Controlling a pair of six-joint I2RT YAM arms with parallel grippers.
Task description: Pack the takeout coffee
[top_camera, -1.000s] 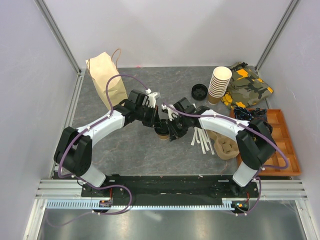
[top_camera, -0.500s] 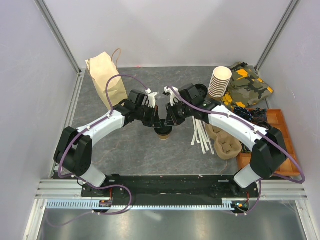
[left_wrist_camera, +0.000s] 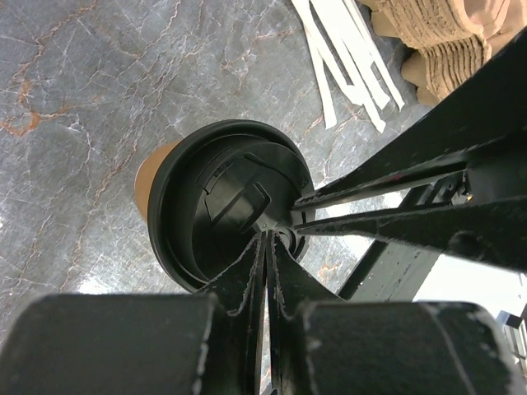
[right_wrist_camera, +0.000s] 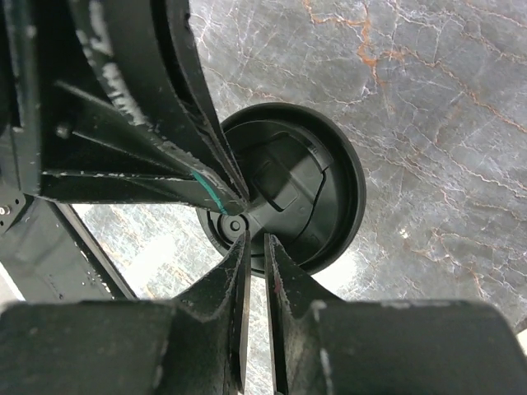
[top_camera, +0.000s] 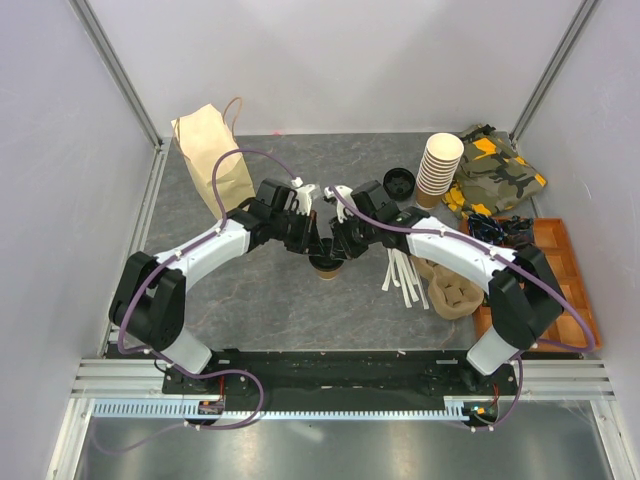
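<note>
The takeout coffee is a brown kraft cup with a black lid, standing upright at the table's middle. My left gripper comes in from the left, shut, with its tips over the lid. My right gripper comes in from the right, jaws almost together with nothing between them, its tips at the same part of the lid. In the left wrist view the lid lies under my left gripper, with the right fingers crossing in. The right wrist view shows the lid just past my right gripper.
A brown paper bag stands at the back left. A stack of lidless cups and a loose black lid are at the back right. White strips, pulp cup carriers, camouflage cloth and an orange tray lie right.
The right gripper rose and shifted a little, and is now at the lid. The left arm and the cup have stayed put.
</note>
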